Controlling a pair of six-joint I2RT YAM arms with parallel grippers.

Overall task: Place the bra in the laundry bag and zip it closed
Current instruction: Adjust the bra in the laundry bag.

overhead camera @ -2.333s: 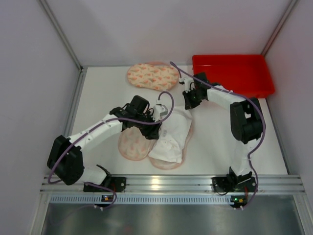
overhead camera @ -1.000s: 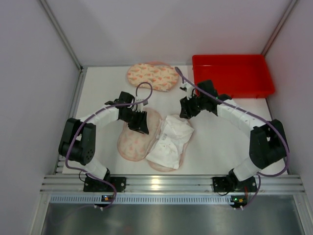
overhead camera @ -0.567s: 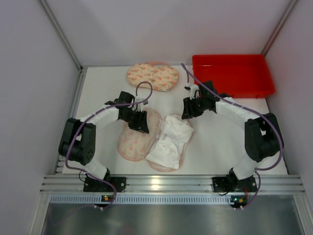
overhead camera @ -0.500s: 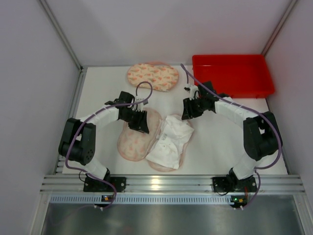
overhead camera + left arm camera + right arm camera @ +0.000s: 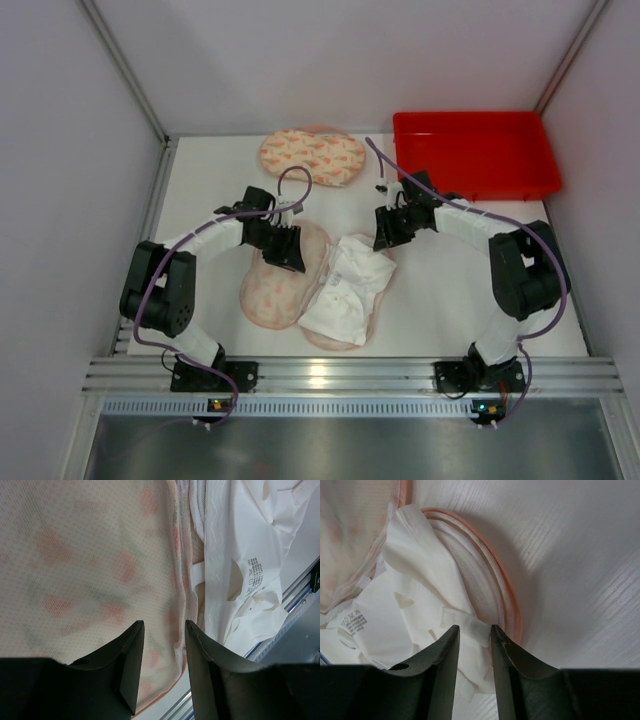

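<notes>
The bra (image 5: pixel 345 285) lay white and crumpled in the right half of the open laundry bag (image 5: pixel 268 295). The bag was pink net with small orange shapes on it. It lay spread flat like an open shell on the table (image 5: pixel 450 300), in the middle and closer to the near edge. The bag's pink rim curved around the far right side of the bra.

The left gripper (image 5: pixel 290 258) sat low over the far part of the bag's left half. Its fingers (image 5: pixel 131 655) stood a little apart, with only net showing in the gap and nothing held between them.

The right gripper (image 5: pixel 383 238) was at the far right end of the bra. Its fingers (image 5: pixel 445 660) had a narrow gap, and a white fold of the bra lay right at their tips. It was not clear whether they pinched it.

A second net bag (image 5: pixel 312 156) lay by the far edge. A red bin (image 5: pixel 475 150) stood in the far right corner.
</notes>
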